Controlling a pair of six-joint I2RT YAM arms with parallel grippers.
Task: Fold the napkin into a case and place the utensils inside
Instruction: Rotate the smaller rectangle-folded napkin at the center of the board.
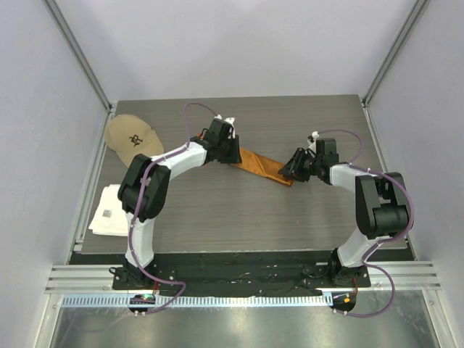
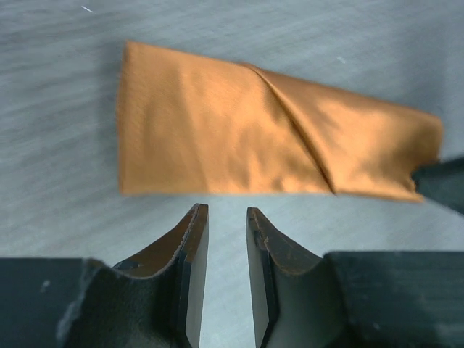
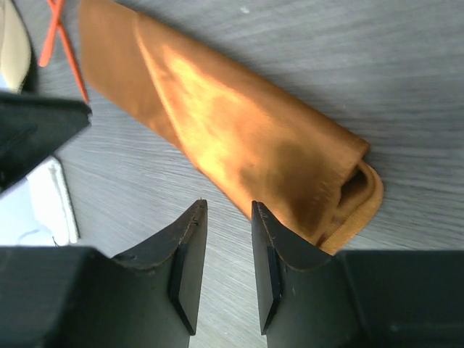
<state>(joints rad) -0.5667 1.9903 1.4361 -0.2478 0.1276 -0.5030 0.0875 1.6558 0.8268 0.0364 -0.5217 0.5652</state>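
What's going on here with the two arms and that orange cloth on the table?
Two robot arms are working on the napkin, which already lies folded into a narrow strip mid-table. The left gripper is beside one long edge and the right gripper is near the rolled end. Both are slightly open and hold nothing. The utensils lie by its other end, not yet inside.

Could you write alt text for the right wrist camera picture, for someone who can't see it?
A folded rust-orange napkin lies diagonally on a grey table, just beyond two black fingers held slightly apart. Thin orange utensils show top left.
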